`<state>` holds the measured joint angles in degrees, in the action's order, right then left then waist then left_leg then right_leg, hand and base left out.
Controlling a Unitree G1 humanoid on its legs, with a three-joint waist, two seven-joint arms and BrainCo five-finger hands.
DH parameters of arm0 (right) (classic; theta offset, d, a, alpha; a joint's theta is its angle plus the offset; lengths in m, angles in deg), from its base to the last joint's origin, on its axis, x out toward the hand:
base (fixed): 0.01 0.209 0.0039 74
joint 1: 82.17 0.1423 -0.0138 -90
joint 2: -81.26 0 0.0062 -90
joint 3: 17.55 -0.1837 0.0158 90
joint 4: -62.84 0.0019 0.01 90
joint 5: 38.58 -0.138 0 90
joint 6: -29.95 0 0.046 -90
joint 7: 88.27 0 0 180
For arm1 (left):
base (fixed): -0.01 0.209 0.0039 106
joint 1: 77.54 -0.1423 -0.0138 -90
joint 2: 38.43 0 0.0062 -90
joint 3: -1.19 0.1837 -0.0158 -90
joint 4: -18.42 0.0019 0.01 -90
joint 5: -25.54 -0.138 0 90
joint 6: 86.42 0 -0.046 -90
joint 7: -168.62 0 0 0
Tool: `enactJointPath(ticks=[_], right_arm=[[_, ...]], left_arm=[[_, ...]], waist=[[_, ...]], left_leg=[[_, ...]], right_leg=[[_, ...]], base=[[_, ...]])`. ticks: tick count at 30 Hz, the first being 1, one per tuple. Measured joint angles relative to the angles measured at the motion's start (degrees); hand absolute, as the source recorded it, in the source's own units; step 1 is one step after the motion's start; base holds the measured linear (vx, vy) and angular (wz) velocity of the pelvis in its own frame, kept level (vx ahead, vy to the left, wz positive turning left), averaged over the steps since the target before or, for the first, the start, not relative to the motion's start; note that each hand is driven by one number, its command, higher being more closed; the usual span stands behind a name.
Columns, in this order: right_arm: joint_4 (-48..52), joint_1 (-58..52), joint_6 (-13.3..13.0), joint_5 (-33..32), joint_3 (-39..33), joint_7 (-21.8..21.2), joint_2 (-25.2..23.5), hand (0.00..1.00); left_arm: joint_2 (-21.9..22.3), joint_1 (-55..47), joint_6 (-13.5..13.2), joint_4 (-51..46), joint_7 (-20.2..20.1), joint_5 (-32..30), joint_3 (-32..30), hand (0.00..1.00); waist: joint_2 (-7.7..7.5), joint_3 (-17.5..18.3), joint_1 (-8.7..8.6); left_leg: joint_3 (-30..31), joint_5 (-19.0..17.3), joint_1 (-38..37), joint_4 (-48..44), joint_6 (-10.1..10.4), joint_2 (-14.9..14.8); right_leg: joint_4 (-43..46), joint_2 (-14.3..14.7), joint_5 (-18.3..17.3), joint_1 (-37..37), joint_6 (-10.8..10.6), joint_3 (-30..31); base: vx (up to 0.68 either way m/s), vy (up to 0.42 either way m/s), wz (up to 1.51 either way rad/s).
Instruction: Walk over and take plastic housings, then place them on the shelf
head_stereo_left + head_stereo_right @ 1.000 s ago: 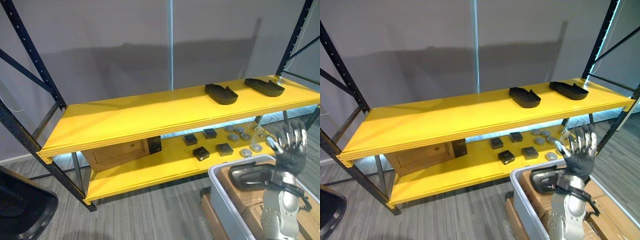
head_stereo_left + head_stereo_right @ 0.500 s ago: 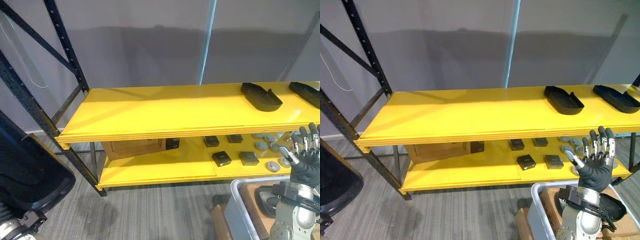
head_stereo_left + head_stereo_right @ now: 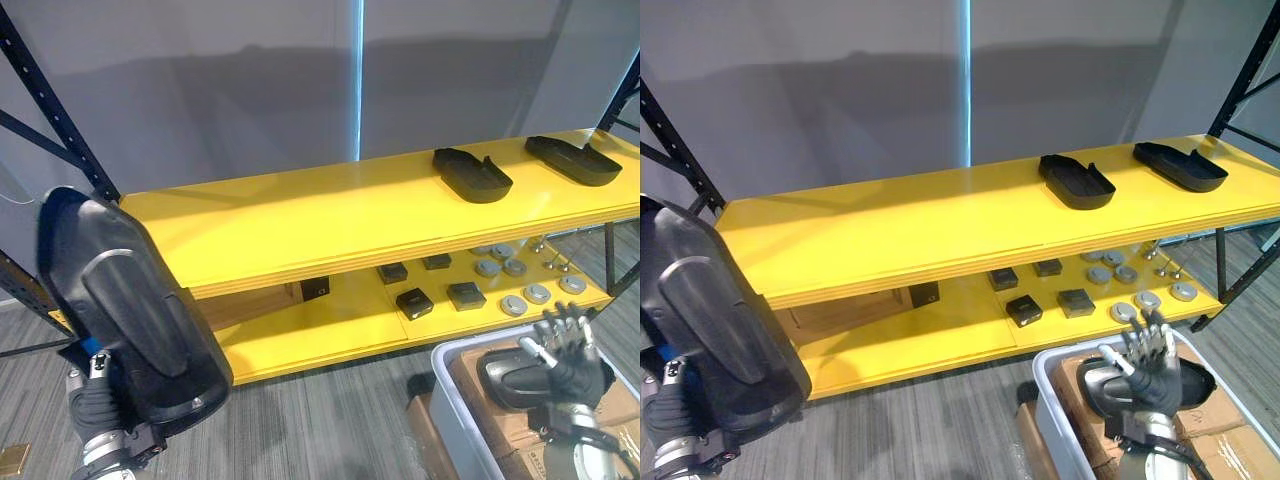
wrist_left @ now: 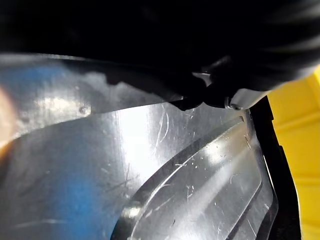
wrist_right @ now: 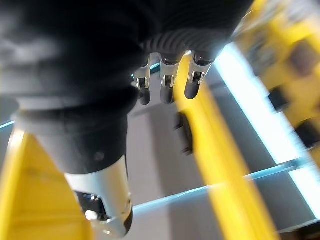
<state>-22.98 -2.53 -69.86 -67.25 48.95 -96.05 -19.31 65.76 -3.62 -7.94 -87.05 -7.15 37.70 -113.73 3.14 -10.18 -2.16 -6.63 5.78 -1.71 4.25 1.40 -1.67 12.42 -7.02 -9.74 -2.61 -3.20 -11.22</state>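
A Unitree G1 humanoid stands before a yellow two-tier shelf (image 3: 300, 225), its left hand (image 3: 92, 405) at the lower left beneath a large black plastic housing (image 3: 135, 320) raised upright, glossy face to the camera. That hand is clamped on the housing. At the lower right, the right hand (image 3: 567, 350) is raised with its digits straight and spread, holding nothing, above a grey bin (image 3: 445, 400). Inside the bin, another black housing (image 3: 508, 375) lies on cardboard boxes (image 3: 1225, 445), just beside that hand. Two more black housings (image 3: 472, 175) (image 3: 573, 160) lie side by side and apart from each other toward the right end of the upper board. On the lower board (image 3: 300, 325) sit small black boxes (image 3: 414, 302) and, further right, a cluster of grey discs (image 3: 514, 305).
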Motion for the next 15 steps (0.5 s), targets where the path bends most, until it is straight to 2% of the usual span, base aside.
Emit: enactJointPath(ticks=[5,7,9,11,12,13,14,15], right_arm=[[-2.8,-1.4,1.1,1.1,2.3,0.4,-1.5,0.00],[-2.8,-1.2,1.2,1.3,2.5,0.9,-1.6,0.00],[-2.8,-1.1,1.2,1.3,2.9,1.2,-1.6,0.00],[-2.8,-1.3,1.7,2.5,4.0,1.4,-2.0,0.00],[-2.8,-1.4,1.7,2.6,4.2,1.5,-2.3,0.00],[-2.9,-1.4,1.8,2.8,4.2,1.5,-3.3,0.00],[-2.9,-1.7,1.8,2.9,4.2,1.5,-3.6,0.00],[-2.9,-2.4,1.9,3.2,3.6,0.4,-3.8,0.00]], left_arm=[[-0.3,0.0,1.3,1.4,-4.3,-1.3,2.3,1.00],[-0.7,0.1,1.6,1.4,-4.9,-1.8,3.3,1.00],[-1.0,0.1,1.9,1.4,-5.5,-1.8,4.0,1.00],[-1.4,0.1,2.3,1.4,-6.2,-2.3,4.7,1.00],[-2.0,0.2,2.3,1.3,-6.2,-2.3,4.9,1.00],[-3.3,0.6,2.7,1.3,-6.2,-2.3,5.5,1.00],[-3.9,0.6,2.9,1.3,-6.2,-2.2,5.8,1.00],[-4.9,0.9,3.0,1.3,-6.6,-2.2,6.2,1.00]], waist=[[-0.05,0.5,-0.38],[-0.23,0.6,-0.27],[-0.58,0.5,0.07],[-0.86,0.1,-0.38],[-0.92,0.0,-0.44],[-1.59,-0.8,-0.56],[-1.30,-1.0,-0.72],[-1.07,-1.5,-1.19]], left_leg=[[-1.4,-0.4,-1.6,0.7,0.0,0.4],[-1.6,-1.0,-1.5,0.3,0.1,0.6],[-2.3,-3.0,-1.5,-1.4,0.0,1.3],[-2.4,-5.2,-1.1,-4.7,-0.6,1.4],[-2.5,-5.6,-1.5,-5.1,-0.9,1.4],[-2.4,-6.4,-2.5,-5.6,-1.4,1.1],[-2.0,-6.9,-2.7,-6.0,-1.6,0.6],[-1.3,-7.4,-2.2,-6.5,-1.8,-0.9]], right_leg=[[-1.0,-0.2,0.2,-0.9,-0.4,1.5],[-0.5,-0.4,0.1,-0.7,-0.6,1.9],[2.8,-1.5,-1.3,0.3,-1.5,2.7],[14.4,-2.7,-1.9,4.7,-1.5,2.9],[17.5,-3.1,-1.8,5.7,-1.5,2.9],[24.0,-3.8,-0.9,8.6,0.5,2.8],[25.1,-3.7,-2.1,9.2,1.1,2.7],[21.7,-2.2,-3.2,11.5,0.7,2.7]], base=[[0.01,0.017,-0.15],[0.01,0.015,-0.10],[0.01,0.013,-0.16],[0.00,0.012,-0.09],[-0.01,0.013,-0.08],[-0.01,-0.009,-0.05],[-0.03,-0.047,0.05],[-0.02,-0.065,0.14]])
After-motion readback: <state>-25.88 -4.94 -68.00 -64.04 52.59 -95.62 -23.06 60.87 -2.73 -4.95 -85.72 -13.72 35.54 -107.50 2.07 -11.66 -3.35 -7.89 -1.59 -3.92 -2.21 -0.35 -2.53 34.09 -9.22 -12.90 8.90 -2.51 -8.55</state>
